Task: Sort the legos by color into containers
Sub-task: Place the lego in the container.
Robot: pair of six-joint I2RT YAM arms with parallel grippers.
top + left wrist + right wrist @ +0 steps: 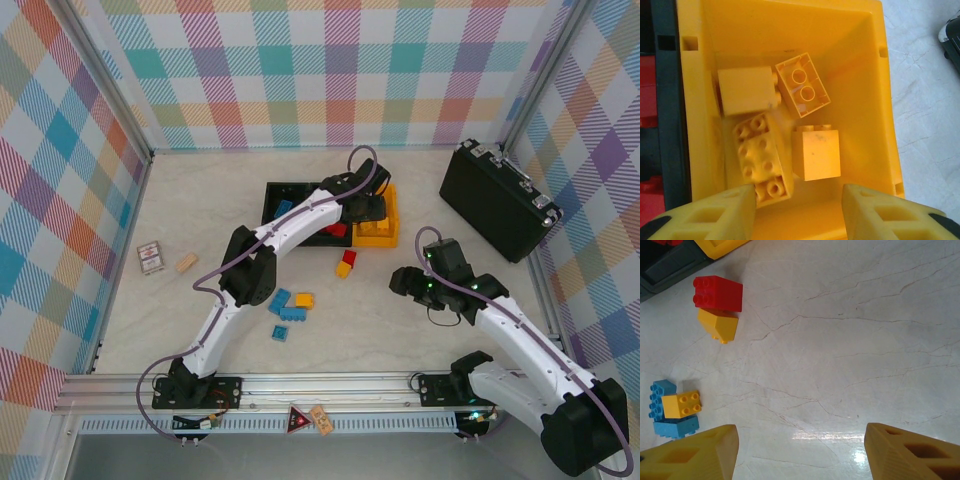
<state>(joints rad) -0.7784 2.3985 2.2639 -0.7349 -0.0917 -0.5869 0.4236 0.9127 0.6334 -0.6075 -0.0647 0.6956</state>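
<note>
Yellow legos [815, 155] lie in the yellow bin [881, 75] below the empty, parted left hand [797, 200]; several loose legos [717, 292] lie unsorted on the counter [865, 340].

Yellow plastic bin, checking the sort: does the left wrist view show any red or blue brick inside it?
No, the four studded plastic bricks seen in the yellow plastic bin are all yellow.

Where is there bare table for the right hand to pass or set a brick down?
Bare: the stretch between the right hand and the red-and-yellow pair; also the gap between the yellow bin and the black case. Crowded: the blue-and-yellow cluster beside the left arm's elbow.
</note>
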